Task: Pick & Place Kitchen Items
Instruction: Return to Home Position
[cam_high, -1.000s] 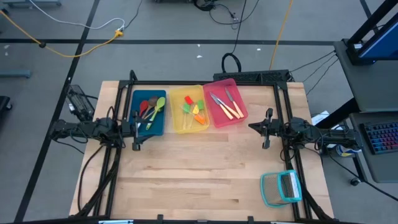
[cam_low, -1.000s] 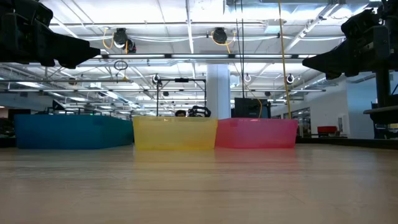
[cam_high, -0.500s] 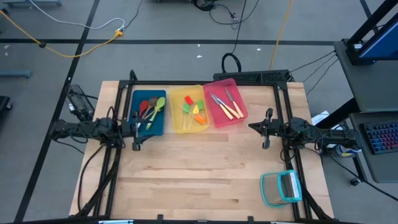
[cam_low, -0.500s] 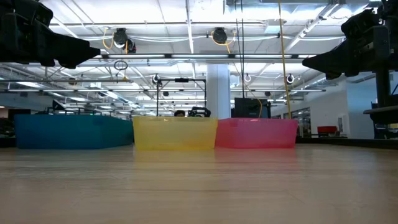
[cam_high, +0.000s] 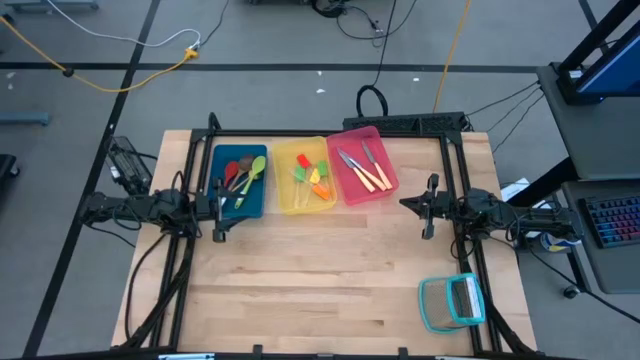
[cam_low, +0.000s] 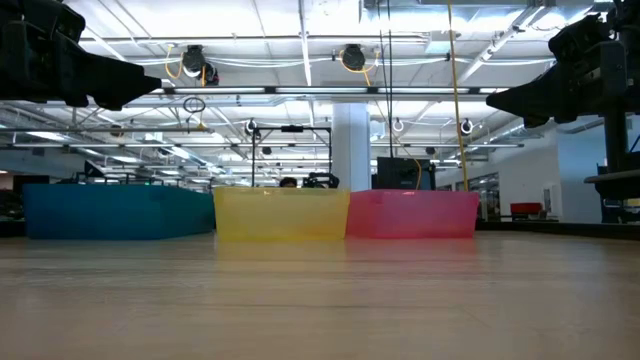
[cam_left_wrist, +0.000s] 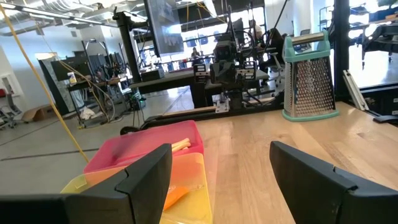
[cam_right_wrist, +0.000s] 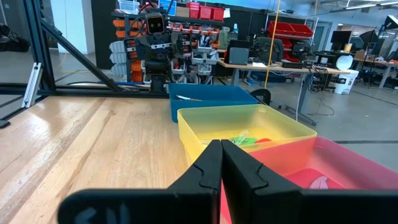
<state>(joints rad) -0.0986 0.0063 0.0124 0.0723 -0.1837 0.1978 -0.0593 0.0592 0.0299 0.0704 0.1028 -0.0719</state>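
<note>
Three bins stand touching in a row at the far edge of the table (cam_high: 320, 270): one blue bin (cam_low: 120, 212), one yellow bin (cam_low: 282, 215) and one pink bin (cam_low: 412, 215). The smaller kitchen items all lie inside them. The blue bin holds the spoons (cam_high: 245, 177), at least three in red, green and brown, though they overlap too much for a sure count. The yellow bin holds the sticks (cam_high: 314, 176) with green, yellow, red and orange heads, about four or five in a heap. The pink bin holds what look like three knives (cam_high: 362, 165). One teal-framed grater (cam_high: 452, 302) stands upright alone near the table's front right corner, well apart from the bins. Two arms wait at the table's sides, raised above it. The left pincer (cam_left_wrist: 221, 155), beside the blue bin, has its fingers spread wide with nothing between them; the right pincer (cam_right_wrist: 219, 149), out past the pink bin, has its fingers pressed together and empty. The table is light wooden planking in a black frame. It stands on a grey floor (cam_high: 260, 40) crossed by yellow and black cables (cam_high: 130, 75), with a keyboard (cam_high: 612, 220) on a desk to the right. Beyond it lies a large workshop hall with ceiling lights and a white column.
</note>
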